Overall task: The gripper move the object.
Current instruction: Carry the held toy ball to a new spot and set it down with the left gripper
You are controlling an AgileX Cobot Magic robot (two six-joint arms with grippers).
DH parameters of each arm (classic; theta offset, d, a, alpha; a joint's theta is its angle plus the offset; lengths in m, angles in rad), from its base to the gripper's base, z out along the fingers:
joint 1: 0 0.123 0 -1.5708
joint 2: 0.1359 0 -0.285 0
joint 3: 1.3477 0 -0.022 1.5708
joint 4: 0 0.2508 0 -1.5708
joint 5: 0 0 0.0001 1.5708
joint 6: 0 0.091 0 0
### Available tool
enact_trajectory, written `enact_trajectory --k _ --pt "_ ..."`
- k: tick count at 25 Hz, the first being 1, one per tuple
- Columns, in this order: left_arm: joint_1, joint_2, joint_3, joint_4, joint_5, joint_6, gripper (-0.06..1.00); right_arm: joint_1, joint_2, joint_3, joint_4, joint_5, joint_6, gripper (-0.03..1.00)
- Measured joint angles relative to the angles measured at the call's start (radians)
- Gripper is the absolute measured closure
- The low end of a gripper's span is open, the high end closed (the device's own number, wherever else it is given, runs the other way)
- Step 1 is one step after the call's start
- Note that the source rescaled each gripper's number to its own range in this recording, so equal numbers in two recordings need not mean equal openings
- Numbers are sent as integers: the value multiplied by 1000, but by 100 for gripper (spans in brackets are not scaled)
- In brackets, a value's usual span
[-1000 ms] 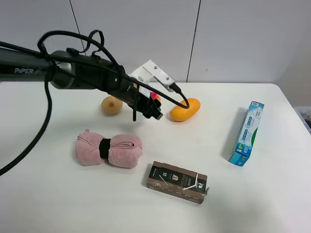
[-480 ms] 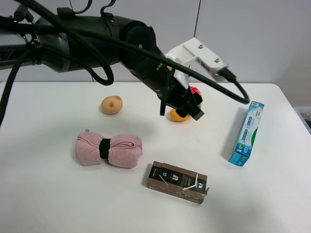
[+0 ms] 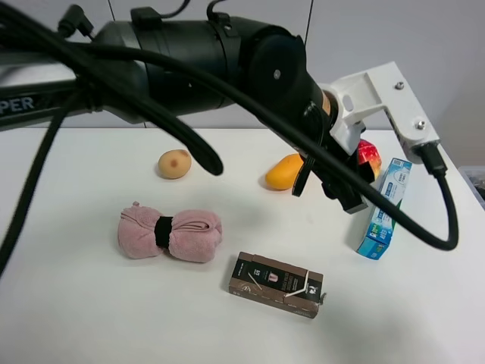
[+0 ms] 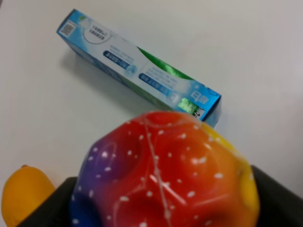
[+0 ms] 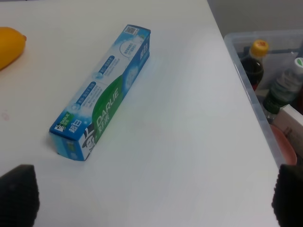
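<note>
The object (image 3: 368, 155), a red ball with yellow and purple-blue blotches and dimples, is held above the table at the right. My left gripper (image 3: 356, 176) is shut on it, black fingers under a white bracket. In the left wrist view the object (image 4: 165, 176) fills the foreground between the dark fingers (image 4: 279, 201), above the toothpaste box (image 4: 137, 71). My right gripper (image 5: 151, 196) shows only in the right wrist view. Its fingertips (image 5: 16, 194) stand wide apart, open, with nothing between them.
On the table lie a tan potato (image 3: 174, 164), an orange mango (image 3: 285, 172), a rolled pink towel (image 3: 170, 233), a dark carton (image 3: 276, 284) and a blue toothpaste box (image 3: 385, 207). A clear bin (image 5: 246, 71) with bottles stands beyond the table's right edge.
My left arm has swung from beside the mango to the right and risen, carrying the ball to a spot above the toothpaste box. Nothing else has moved.
</note>
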Motion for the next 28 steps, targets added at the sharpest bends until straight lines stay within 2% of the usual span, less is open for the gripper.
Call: enact_trajectory --k 10,15,18,22,28 --pt "-1 160 0 0 -3 150 92 0 0 0 0 0 0 -3" --pt "-10 184 0 0 -12 301 92 0 0 0 0 0 0 -3" --pt "-8 189 0 -31 -49 320 92 0 0 0 0 0 0 -3" --pt "9 198 -14 -108 -127 235 92 0 0 0 0 0 0 -3" --pt "59 281 -165 -173 -158 -39 92 0 0 0 0 0 0 -3"
